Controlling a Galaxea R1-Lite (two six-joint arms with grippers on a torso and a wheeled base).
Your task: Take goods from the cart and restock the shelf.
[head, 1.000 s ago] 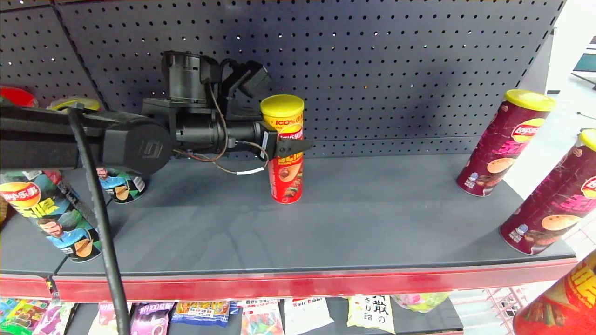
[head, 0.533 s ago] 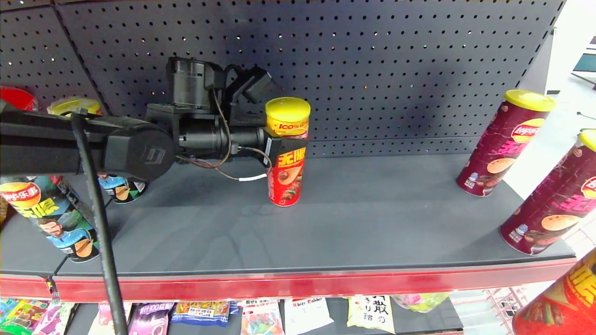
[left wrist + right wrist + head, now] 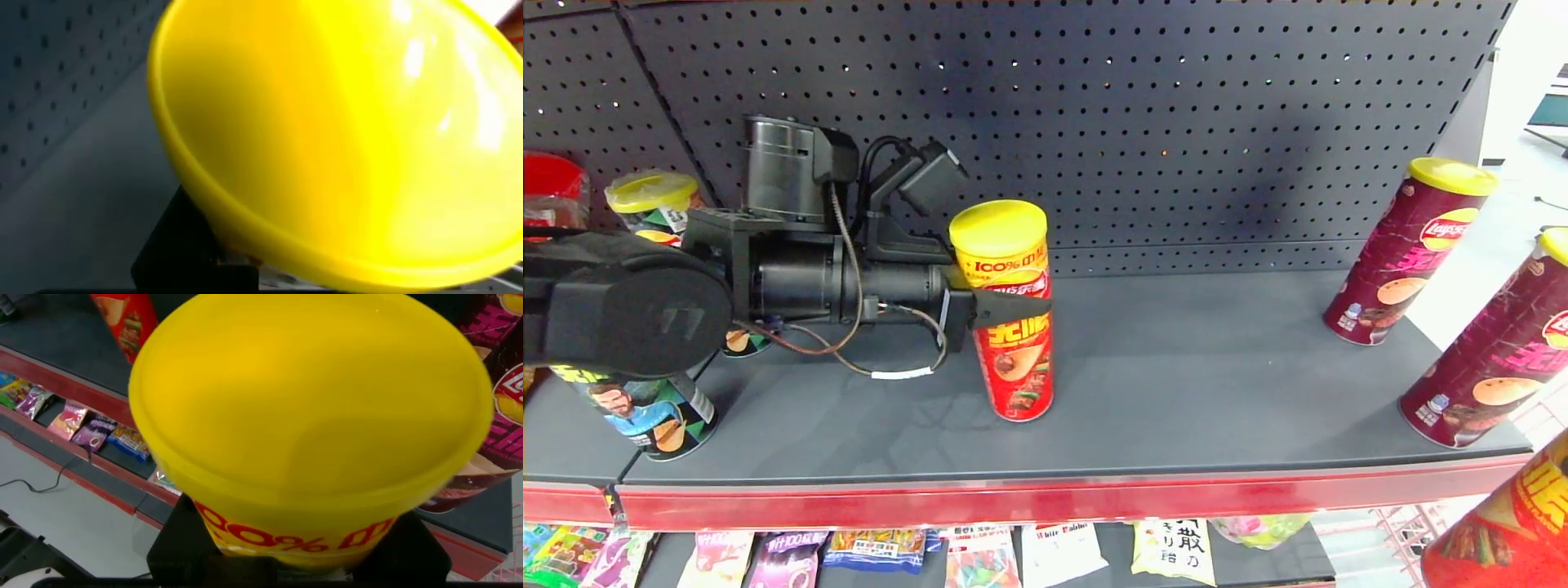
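The left gripper (image 3: pixel 1011 309) has its fingers (image 3: pixel 1023 305) clamped on a red can (image 3: pixel 1015 367) standing upright mid-shelf (image 3: pixel 1176 384) (purple cans (image 3: pixel 1409 253) well off to the right), while the right gripper (image 3: pixel 301 557) clasps a second red can (image 3: pixel 310 416) below the shelf's front right corner.

Head view: even, moderate light. The brightest zone is at 2 o'clock, where the background washes out to white. A broad soft shadow covers the pegboard (image 3: pixel 1176 122) at 12 o'clock and the shelf (image 3: pixel 1176 384) beneath the arm. Purple cans (image 3: pixel 1409 245) at 3 o'clock lean outward through lens distortion.

Left wrist view: glare spots mark the yellow lid (image 3: pixel 343 131) of the red can (image 3: pixel 1013 359) at 1 o'clock.
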